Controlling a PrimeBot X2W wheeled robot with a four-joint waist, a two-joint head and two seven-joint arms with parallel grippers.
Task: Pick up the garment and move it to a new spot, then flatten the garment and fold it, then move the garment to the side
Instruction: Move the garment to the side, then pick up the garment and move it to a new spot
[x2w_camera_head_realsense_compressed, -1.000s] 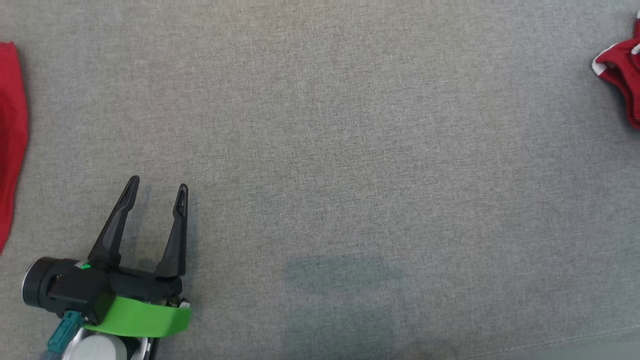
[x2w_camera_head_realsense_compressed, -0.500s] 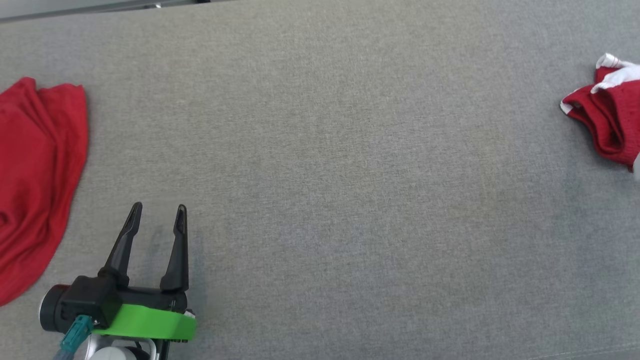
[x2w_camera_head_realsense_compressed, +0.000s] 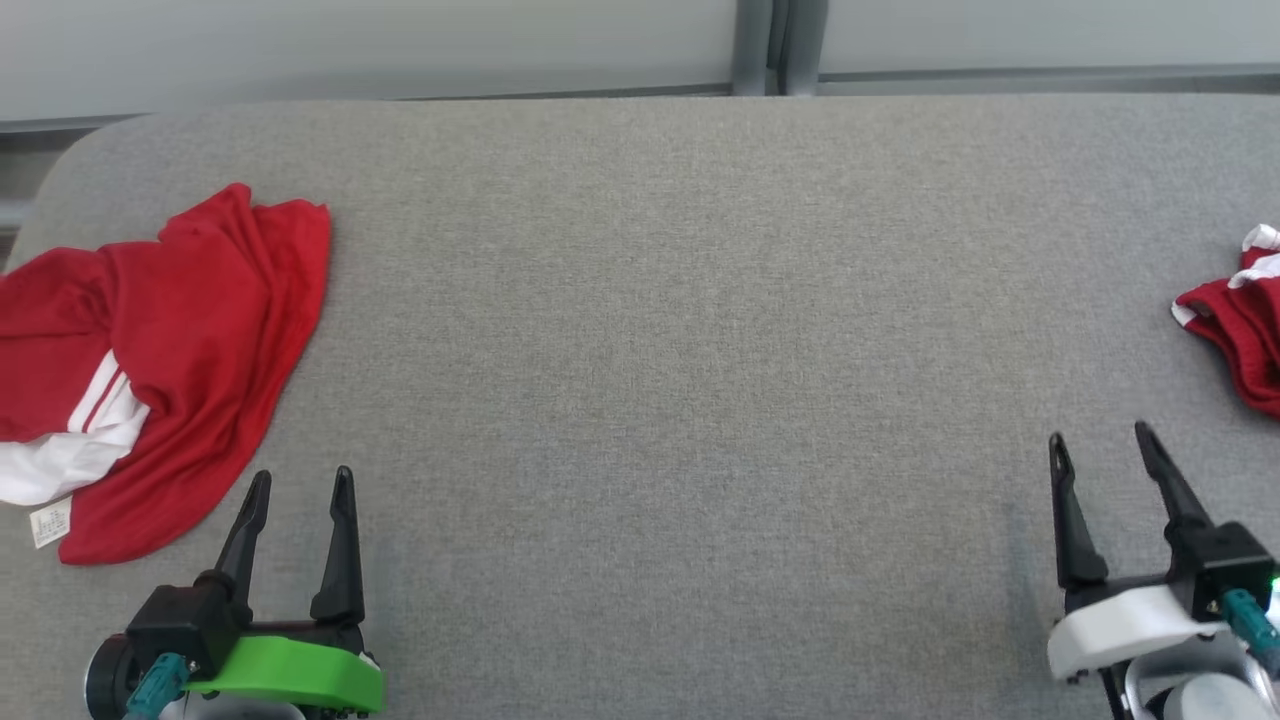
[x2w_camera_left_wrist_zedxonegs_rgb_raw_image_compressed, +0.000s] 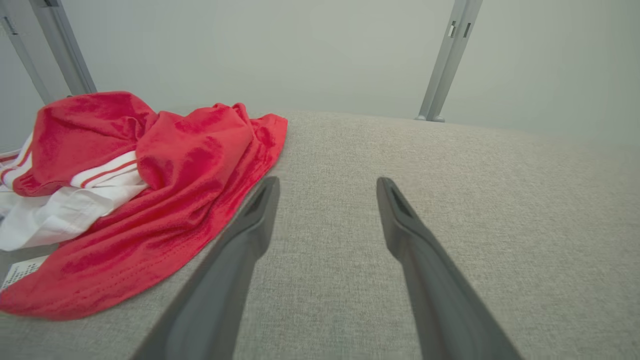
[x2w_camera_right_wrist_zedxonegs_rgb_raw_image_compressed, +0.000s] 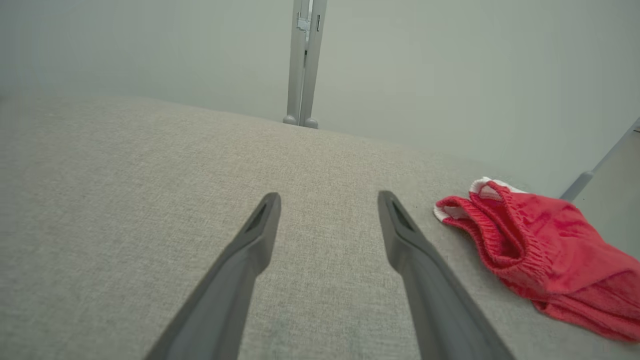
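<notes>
Grey table (x2w_camera_head_realsense_compressed: 660, 300): left garment (x2w_camera_head_realsense_compressed: 200, 330) by gaping left claw (x2w_camera_head_realsense_compressed: 302, 476), right garment (x2w_camera_head_realsense_compressed: 1240, 335) by gaping right claw (x2w_camera_head_realsense_compressed: 1098, 434), two each.

No text can be read anywhere. The one printed thing is a small white tag (x2w_camera_head_realsense_compressed: 50, 523) at the near left edge of the red garment (x2w_camera_head_realsense_compressed: 200, 330), lying flat on the grey table (x2w_camera_head_realsense_compressed: 700, 400). It carries a few lines of dark print, too small and blurred to make out in the head view, and partly cut off at the picture's edge in the left wrist view
</notes>
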